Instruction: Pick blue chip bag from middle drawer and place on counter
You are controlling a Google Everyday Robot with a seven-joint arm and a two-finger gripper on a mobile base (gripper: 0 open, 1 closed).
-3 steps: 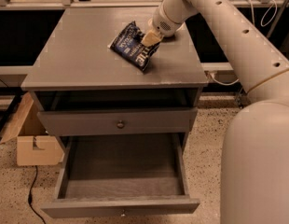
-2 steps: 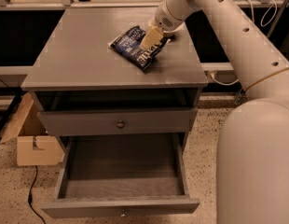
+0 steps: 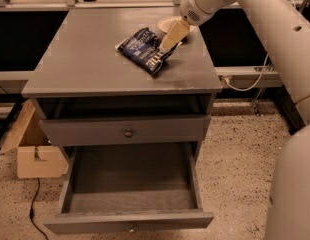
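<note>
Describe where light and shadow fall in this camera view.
Camera view: the counter is evenly lit, paler near its front-right edge; the open middle drawer darkens toward its back; the recess under the counter is darkest; the gripper, over the blue chip bag, looks brightly lit.
</note>
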